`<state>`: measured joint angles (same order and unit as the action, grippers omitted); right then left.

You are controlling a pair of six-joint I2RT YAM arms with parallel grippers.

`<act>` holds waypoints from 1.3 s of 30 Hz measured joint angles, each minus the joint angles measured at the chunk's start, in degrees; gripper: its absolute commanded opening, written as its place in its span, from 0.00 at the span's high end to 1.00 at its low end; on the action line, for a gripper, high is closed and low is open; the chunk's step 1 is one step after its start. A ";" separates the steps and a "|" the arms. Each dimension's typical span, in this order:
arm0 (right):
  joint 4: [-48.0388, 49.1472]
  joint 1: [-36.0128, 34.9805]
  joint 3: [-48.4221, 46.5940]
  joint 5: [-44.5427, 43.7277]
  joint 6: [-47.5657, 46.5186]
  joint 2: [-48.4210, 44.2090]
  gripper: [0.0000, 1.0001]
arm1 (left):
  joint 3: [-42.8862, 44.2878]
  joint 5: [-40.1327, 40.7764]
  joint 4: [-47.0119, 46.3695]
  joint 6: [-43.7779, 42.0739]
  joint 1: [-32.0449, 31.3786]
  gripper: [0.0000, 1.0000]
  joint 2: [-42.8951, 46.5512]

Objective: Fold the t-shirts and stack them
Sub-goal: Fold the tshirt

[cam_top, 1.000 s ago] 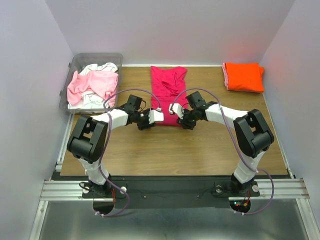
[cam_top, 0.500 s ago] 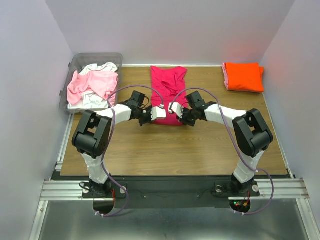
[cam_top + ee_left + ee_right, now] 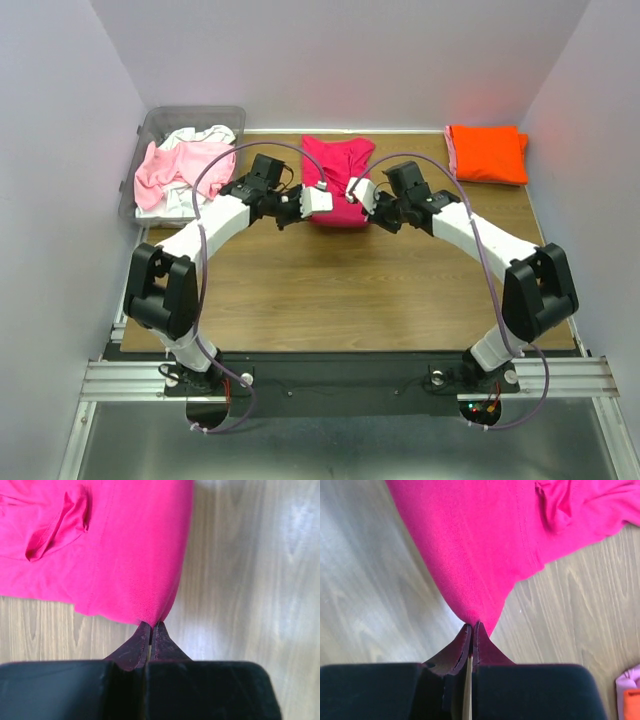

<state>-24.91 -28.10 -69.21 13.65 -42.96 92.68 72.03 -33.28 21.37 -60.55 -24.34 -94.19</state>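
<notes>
Magenta t-shirt (image 3: 338,178) mid-far on table (image 3: 330,290). Left gripper (image 3: 151,628) pinches its near left corner, right gripper (image 3: 471,628) its near right corner. Orange t-shirt (image 3: 487,153) folded, far right. Bin (image 3: 150,128), far left, holds pale pink t-shirt (image 3: 188,166).

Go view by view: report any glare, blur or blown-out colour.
Top external: sharp and evenly lit, though the orange t-shirt glows oversaturated. Left wrist: pale glare on the table, magenta t-shirt crisp. Right wrist: glare washes the table at left.
</notes>
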 measured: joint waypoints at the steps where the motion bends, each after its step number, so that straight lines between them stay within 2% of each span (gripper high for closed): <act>1: -1.11 0.02 -0.09 0.07 0.02 -0.94 0.99 | -0.13 -0.09 0.70 -0.07 -0.13 1.00 0.68; 7: -9.25 -0.17 -0.04 2.49 1.33 -6.08 0.99 | -4.92 -0.33 4.94 -0.61 -3.30 1.00 6.84; 12: -18.69 -3.54 2.69 7.39 2.27 -15.21 1.00 | -12.00 -1.62 9.66 -1.22 -7.85 1.00 15.67; 17: -29.75 -8.98 4.57 13.73 1.40 -24.04 0.99 | -15.85 -5.53 16.17 0.39 -13.09 1.00 25.77; 22: -39.71 -9.27 2.34 18.12 0.68 -27.87 0.99 | -15.80 -11.41 21.70 3.06 -15.50 1.00 31.23; 29: -41.94 -9.27 1.42 17.73 0.57 -25.68 0.99 | -13.38 -12.55 24.30 5.33 -16.04 1.00 29.24; 36: -41.40 -5.55 -0.24 15.32 -2.27 -18.64 0.99 | -3.89 -11.47 26.45 2.49 -12.63 1.00 17.90; 39: -41.11 -2.86 -3.15 15.34 -4.76 -14.95 1.00 | 1.79 -12.68 28.81 -0.31 -8.57 1.00 10.97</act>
<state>-66.02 -30.96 -72.36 28.99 -47.72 77.73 73.82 -45.95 50.17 -60.86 -32.91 -83.22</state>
